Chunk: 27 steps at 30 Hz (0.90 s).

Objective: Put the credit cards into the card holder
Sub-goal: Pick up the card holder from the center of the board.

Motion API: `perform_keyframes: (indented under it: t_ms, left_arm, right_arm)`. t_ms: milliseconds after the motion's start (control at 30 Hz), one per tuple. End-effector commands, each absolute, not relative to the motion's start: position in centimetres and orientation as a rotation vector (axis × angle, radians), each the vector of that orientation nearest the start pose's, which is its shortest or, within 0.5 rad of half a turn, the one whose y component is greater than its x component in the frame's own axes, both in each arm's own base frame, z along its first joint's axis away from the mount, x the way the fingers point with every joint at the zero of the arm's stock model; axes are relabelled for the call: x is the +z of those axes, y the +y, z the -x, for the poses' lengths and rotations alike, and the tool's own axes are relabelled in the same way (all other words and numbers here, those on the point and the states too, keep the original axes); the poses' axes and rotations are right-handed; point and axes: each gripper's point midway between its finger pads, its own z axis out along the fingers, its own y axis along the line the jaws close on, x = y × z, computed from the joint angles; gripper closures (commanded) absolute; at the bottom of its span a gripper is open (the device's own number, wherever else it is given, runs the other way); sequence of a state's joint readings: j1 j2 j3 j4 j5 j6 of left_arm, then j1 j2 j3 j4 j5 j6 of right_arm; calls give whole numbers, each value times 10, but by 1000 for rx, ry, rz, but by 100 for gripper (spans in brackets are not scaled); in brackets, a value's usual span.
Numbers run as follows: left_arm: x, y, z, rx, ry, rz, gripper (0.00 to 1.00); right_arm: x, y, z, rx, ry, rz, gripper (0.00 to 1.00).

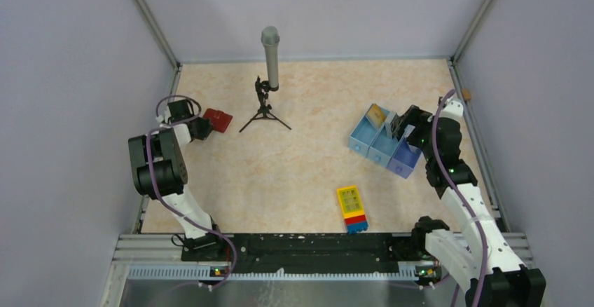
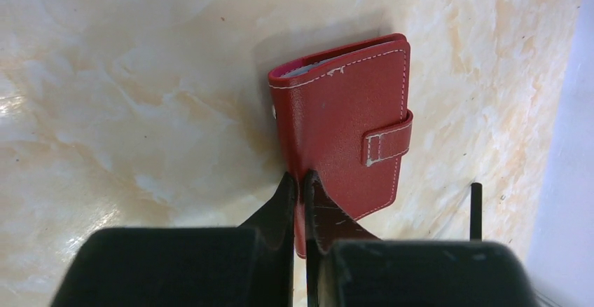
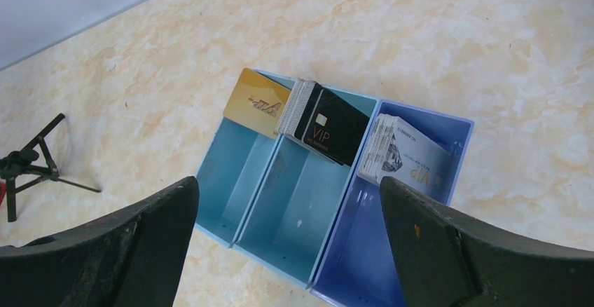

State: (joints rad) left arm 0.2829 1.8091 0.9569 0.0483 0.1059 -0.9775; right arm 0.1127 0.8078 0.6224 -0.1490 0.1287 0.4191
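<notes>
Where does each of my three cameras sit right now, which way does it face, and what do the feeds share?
Top external: above and behind the arms, looking down on the table; both arms show, bases at the bottom.
Left wrist: on the left arm, facing down at the red card holder; left gripper shut on its edge.
Right wrist: facing down at the blue tray of credit cards; right gripper open.
Shared: top and right wrist both show tray and tripod.

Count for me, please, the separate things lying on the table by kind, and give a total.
Red card holder: 1
Blue tray: 1
Groups of credit cards (gold, black, pale): 3
Yellow, red and blue block: 1
Tripod with a grey cylinder: 1
Total: 7
</notes>
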Motion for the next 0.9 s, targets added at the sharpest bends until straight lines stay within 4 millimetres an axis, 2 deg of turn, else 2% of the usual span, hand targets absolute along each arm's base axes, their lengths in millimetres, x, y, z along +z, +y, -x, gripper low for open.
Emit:
perform_keyframes:
  t_ms: [0,233,433,567,700,767,867]
  left_arm:
    - [4,69,-388,-327,2171,1450,100]
    - [24,32,-321,-435,2218,1436,100]
    - [25,7,-257,-447,2318,1366,100]
    - [36,-14,-241,-516,2364,1263,100]
    - [50,-50,-237,-530,2443,1041,100]
    - [55,-78,-234,-546,2497,912,100]
    - [55,-104,-227,-629,2527,853,100]
  right_arm:
    - [215,29,-316,248,1822,-361,2]
    - [218,31,-314,259,1813,-354,2]
    - [221,48,-315,338,1816,-267,2]
    - [225,77,-313,491,1834,-135,5]
    - [216,115,-302,707,1896,-15,8]
    - [208,139,-290,828,1938,72,8]
    - [197,171,-270,986,1991,168,8]
